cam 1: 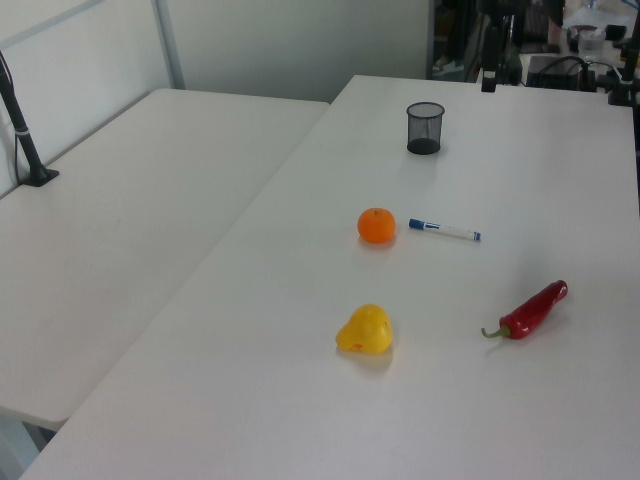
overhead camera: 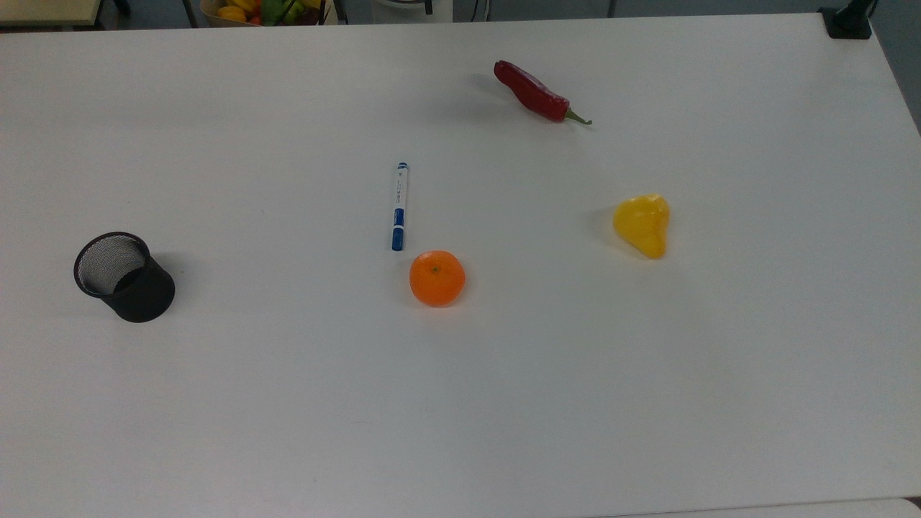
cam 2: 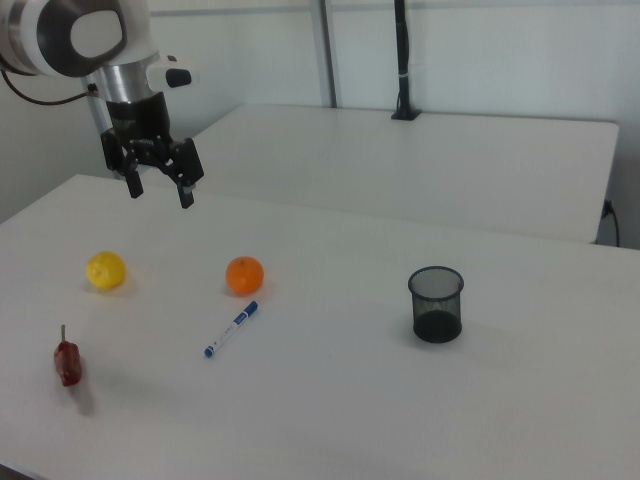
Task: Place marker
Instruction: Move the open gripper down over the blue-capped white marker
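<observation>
Nothing done yet: the marker (overhead camera: 399, 206) lies flat on the worktop (overhead camera: 504, 403), untouched, its blue cap end just beside the orange (overhead camera: 437, 278) without touching. The tool (cam 2: 158, 182) hangs in the air with fingers spread and nothing between them, well above the fruit. In the right view the marker sits below the tool and off to the right view's right, with the orange between them. Everything is left, I judge: descend, grip, carry, set down. The mesh pen cup (overhead camera: 124, 276) stands well apart from the tool and looks the likely target, though the task names none. The printing on the marker's barrel is unreadable.
</observation>
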